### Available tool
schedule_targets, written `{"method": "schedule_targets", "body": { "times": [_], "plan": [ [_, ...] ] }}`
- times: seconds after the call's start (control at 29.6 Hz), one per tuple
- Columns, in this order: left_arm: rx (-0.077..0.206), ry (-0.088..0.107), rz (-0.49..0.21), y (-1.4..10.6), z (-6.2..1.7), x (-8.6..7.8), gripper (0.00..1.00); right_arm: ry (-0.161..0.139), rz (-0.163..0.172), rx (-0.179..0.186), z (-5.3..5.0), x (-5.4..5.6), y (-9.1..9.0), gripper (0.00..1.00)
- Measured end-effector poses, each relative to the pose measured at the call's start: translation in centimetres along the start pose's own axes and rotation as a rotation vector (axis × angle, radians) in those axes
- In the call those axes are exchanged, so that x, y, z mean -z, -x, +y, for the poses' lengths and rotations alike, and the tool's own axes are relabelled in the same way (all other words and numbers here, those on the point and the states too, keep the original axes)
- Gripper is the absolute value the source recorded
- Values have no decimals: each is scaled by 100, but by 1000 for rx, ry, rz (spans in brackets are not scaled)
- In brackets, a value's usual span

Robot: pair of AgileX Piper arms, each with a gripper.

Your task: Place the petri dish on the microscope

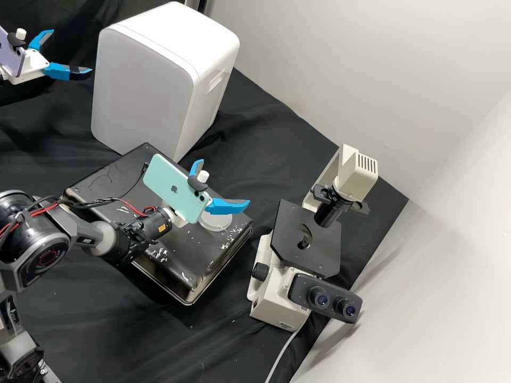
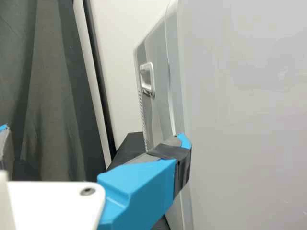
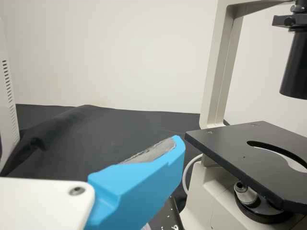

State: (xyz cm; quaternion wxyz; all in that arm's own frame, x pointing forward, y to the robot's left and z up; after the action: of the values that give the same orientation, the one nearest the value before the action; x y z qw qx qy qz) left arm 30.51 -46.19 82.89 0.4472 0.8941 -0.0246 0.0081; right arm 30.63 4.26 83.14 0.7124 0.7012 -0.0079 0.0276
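High view first: the right gripper (image 1: 222, 185) hovers over a dark scuffed slab (image 1: 175, 258) with its blue fingers spread wide and nothing caught between them. The petri dish (image 1: 217, 222) lies flat on that slab, directly under the lower finger; whether finger and dish touch, I cannot tell. Out beyond the fingertips, off the slab, stands the microscope (image 1: 270, 291) with its black stage (image 1: 322, 247) facing up, well apart from the dish. Far off behind the right gripper, the left gripper (image 1: 69, 51) also hangs wide open and holds nothing. Its lower fingertip sits close to the side of the white box (image 1: 159, 80).

Left wrist view: one blue finger (image 2: 144, 187) is right up against the white box (image 2: 240, 120), with the box's recessed handle (image 2: 146, 84) just past the fingertip.

Right wrist view: one blue finger (image 3: 144, 184) points toward the microscope stage (image 3: 240, 153), which sits ahead and to one side, with the objective lens (image 3: 244, 192) beneath it.
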Motion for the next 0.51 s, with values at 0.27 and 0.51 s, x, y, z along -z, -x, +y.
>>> {"method": "schedule_targets", "body": {
  "times": [0.27,0.51],
  "plan": [
    [0,0,0,0,0,0,100,0,0,0,0,0,0,100],
    [3,25,-17,24,-14,-119,100,0,0,0,0,0,0,100]
  ]
}}
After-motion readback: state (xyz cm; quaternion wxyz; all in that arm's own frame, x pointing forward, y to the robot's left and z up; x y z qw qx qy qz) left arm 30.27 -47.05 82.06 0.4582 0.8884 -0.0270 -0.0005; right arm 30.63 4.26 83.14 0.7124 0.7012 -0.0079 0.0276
